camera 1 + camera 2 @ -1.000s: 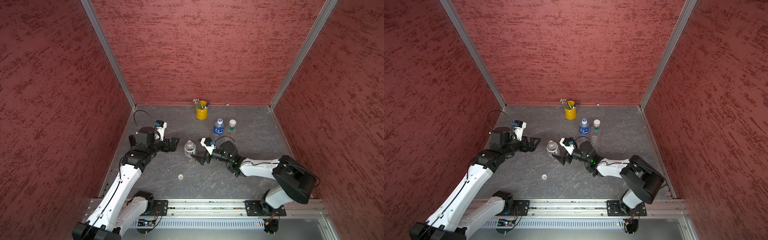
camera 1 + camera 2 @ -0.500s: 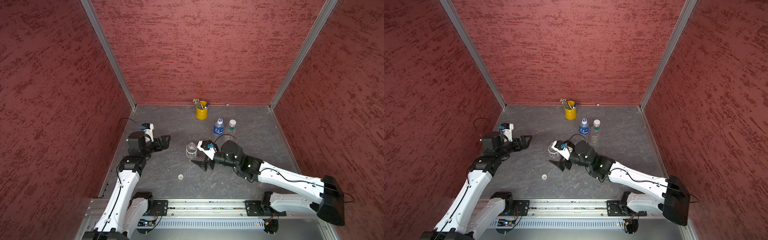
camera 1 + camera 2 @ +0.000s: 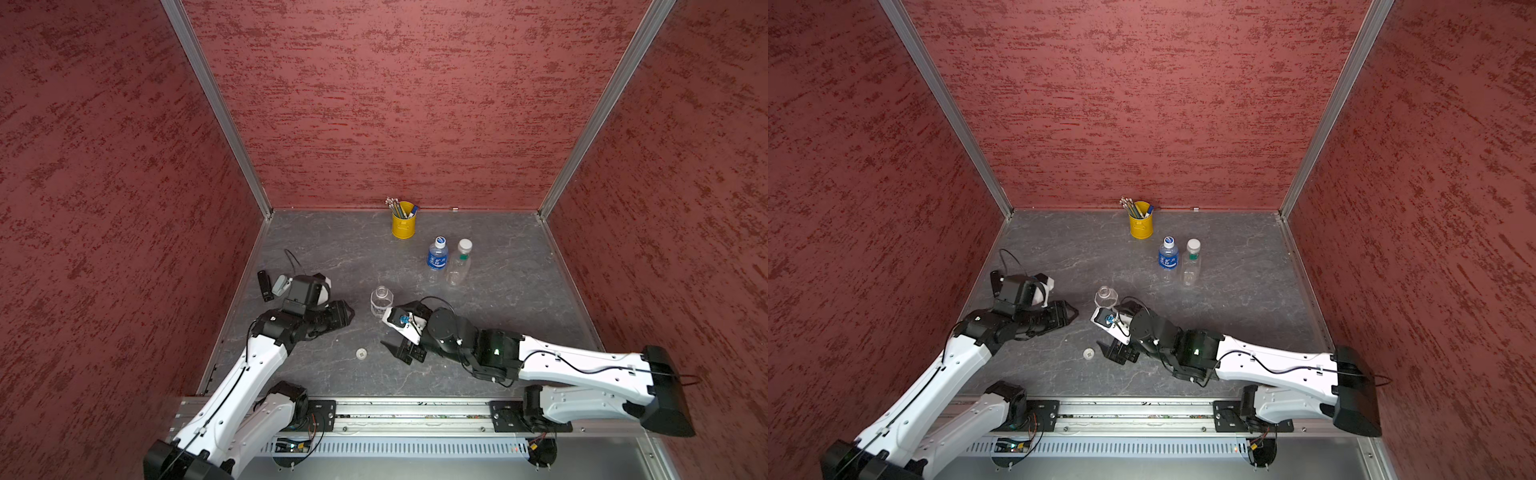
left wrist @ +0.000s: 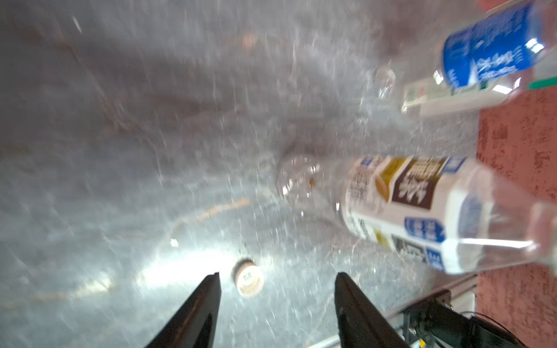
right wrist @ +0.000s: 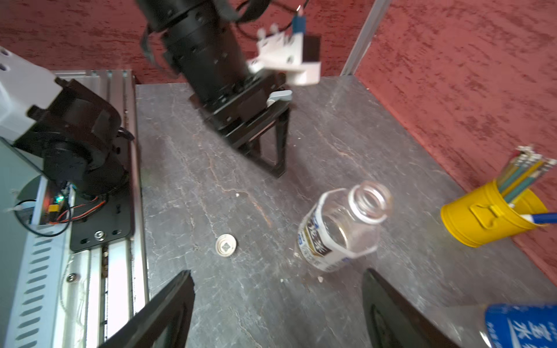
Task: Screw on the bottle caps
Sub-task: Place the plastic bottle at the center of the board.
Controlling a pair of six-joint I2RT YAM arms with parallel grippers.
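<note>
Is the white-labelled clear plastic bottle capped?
No: the white-labelled clear plastic bottle stands with an open mouth, and a small round white cap lies apart on the grey table.

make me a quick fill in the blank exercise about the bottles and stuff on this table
1. The pencil cup is ___.
2. The white-labelled bottle stands with ___ cap on its neck.
3. Beside the blue-labelled bottle stands a clear bottle with a ___ neck band.
4. Of the three bottles, ___ wear caps.

Missing words: yellow; no; green; two.
</note>
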